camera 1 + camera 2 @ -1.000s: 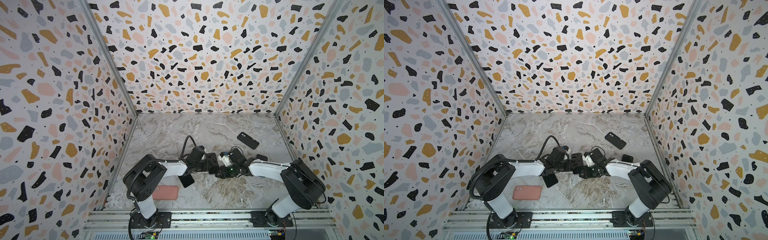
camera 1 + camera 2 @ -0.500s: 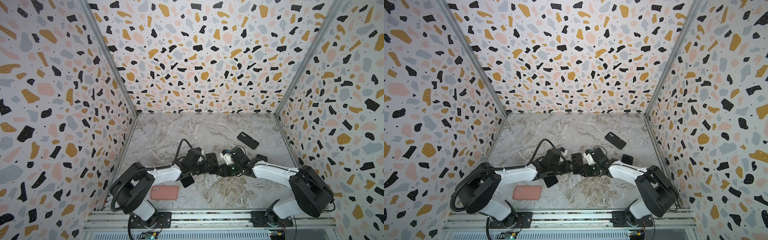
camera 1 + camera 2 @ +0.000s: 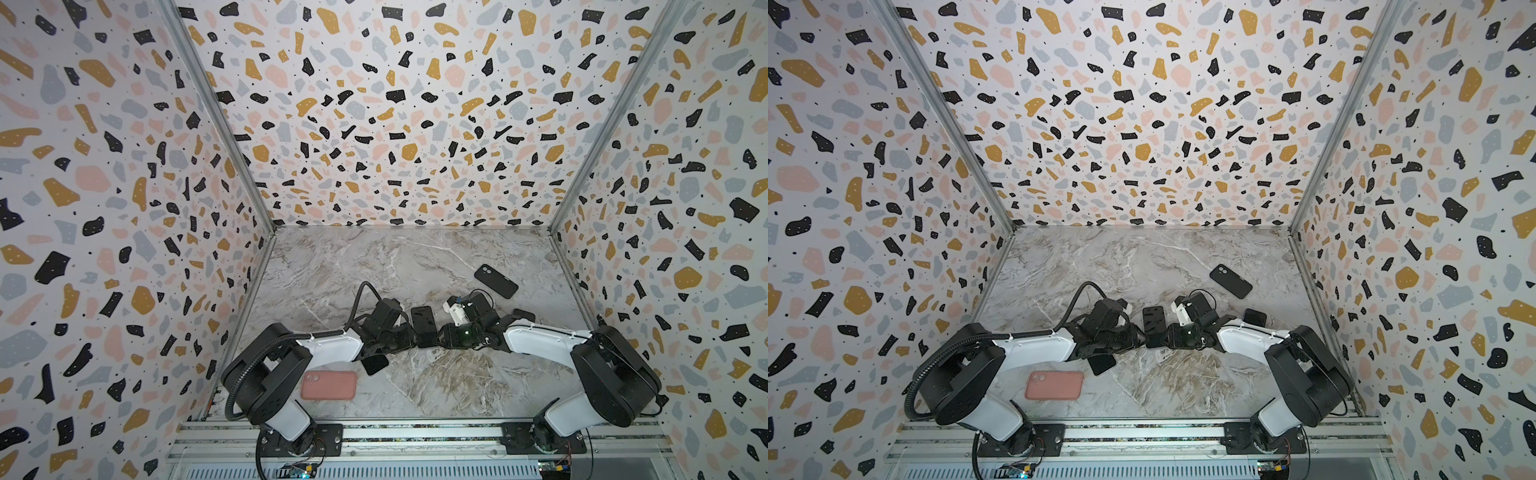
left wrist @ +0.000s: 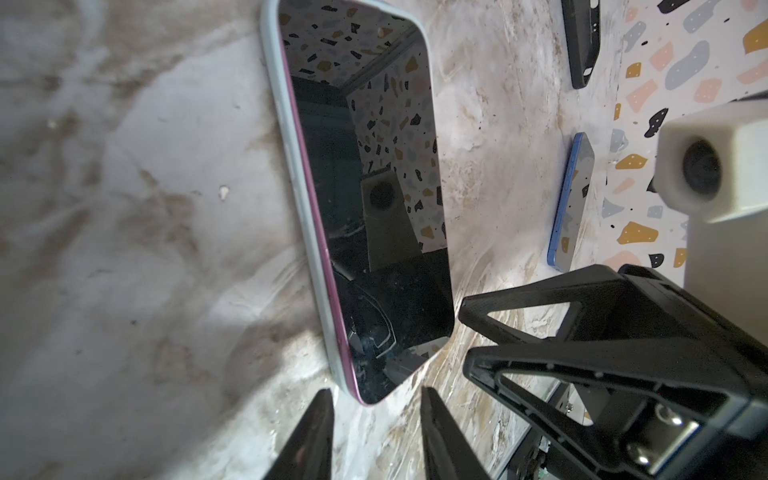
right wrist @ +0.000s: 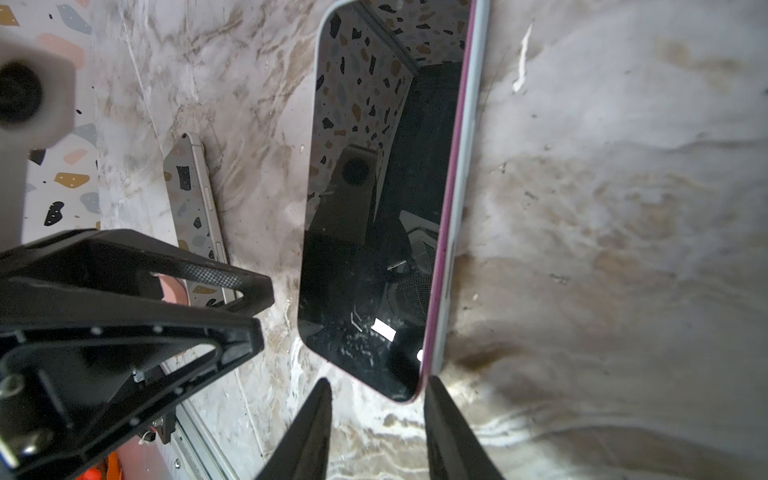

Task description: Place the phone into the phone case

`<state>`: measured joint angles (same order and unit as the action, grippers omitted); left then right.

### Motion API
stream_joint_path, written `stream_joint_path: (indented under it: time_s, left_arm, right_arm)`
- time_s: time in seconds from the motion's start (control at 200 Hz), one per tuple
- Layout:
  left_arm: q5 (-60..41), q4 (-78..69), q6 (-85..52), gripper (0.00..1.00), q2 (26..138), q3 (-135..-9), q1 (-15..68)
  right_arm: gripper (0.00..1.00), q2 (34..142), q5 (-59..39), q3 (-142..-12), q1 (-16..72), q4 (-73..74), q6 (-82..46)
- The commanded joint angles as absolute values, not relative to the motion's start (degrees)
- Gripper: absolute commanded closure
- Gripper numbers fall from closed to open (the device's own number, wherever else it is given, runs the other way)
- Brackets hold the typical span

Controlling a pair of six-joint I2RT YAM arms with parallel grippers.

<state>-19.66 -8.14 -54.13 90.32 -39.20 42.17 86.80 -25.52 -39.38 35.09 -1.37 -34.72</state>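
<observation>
At the middle of the table [image 3: 374, 266] we note the phone [image 3: 423, 326] lying flat, screen up, its pink edge seated inside the pale case [image 4: 301, 174]. Both arms reach low over the marble with forearms nearly level and meet at the phone's near end. Left gripper [image 4: 376, 409]: fingers part-spread, pinching nothing, phone corner just ahead of the gap. Right gripper [image 5: 378, 395]: likewise spread, one fingertip just beside the corner

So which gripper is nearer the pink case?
Left. The left gripper is at the phone's corner toward the pink case; the right gripper is at the phone's other near corner, farther.
</observation>
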Motion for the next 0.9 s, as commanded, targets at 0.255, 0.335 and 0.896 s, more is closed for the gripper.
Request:
stream_joint_path:
  time_s: [0.255, 0.335, 0.896]
  left_arm:
    - [-20.4, -9.4, -54.2, 0.80, 91.8, -40.3, 42.4]
    - [-20.8, -9.7, -54.2, 0.81, 92.6, -40.4, 42.4]
    - [-21.9, -8.5, -52.3, 0.85, 95.4, -43.7, 42.9]
  right_arm:
    - [0.61, 87.9, -26.1, -40.8, 35.0, -0.6, -35.1]
    - [0.61, 88.2, -26.2, -40.9, 35.0, -0.6, -35.0]
    - [0.61, 89.5, -27.2, -40.8, 35.0, 0.4, -34.8]
